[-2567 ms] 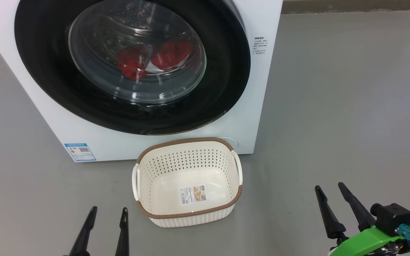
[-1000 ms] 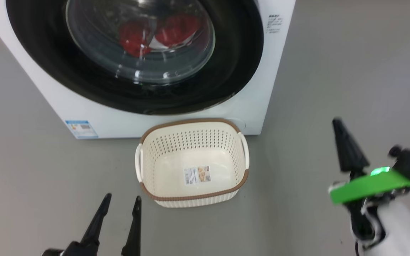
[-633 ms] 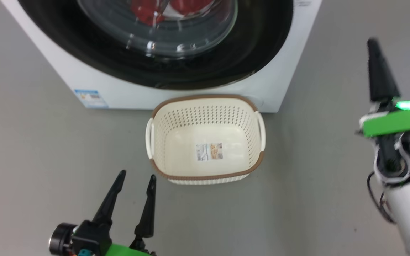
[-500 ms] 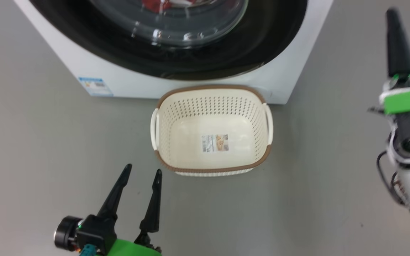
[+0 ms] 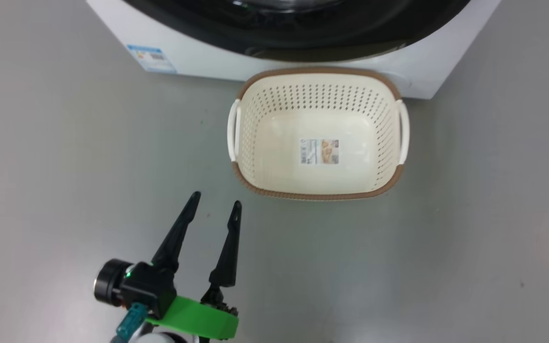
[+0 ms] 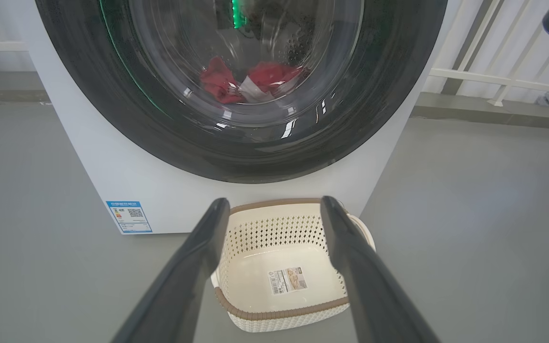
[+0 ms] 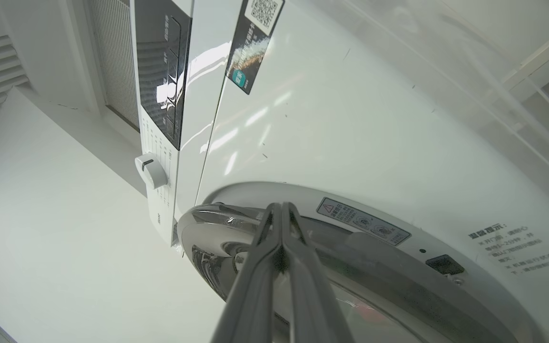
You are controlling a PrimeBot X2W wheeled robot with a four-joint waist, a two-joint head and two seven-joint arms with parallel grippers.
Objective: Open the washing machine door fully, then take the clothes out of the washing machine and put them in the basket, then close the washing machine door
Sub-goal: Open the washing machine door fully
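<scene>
L pincer (image 5: 216, 199) hangs over the grey floor (image 5: 65, 166), jaws wide apart, holding nothing. Its tips point twd the basket (image 5: 317, 195) and sit near the basket's front-left corner, not touching. The basket stands upright on the floor w/ just a label sticker on its bottom. Its back rim is just beside the front of the washing machine (image 5: 208, 52), below the washing machine door (image 5: 303, 40). In the L wrist view the door looks shut against the machine, though that can't be told for sure. The clothes (image 6: 222, 85), red w/ a bit of white, lie inside behind the glass window. A blue label (image 5: 153, 52) sits low on the machine's front, left of the basket. R pincer (image 7: 279, 207) is up by the door's side, fingers pressed together, gripping nothing. Its tips are at the door's shiny chrome edge; contact can't be told. A dial (image 7: 151, 170) shows beyond, on the machine's panel.
</scene>
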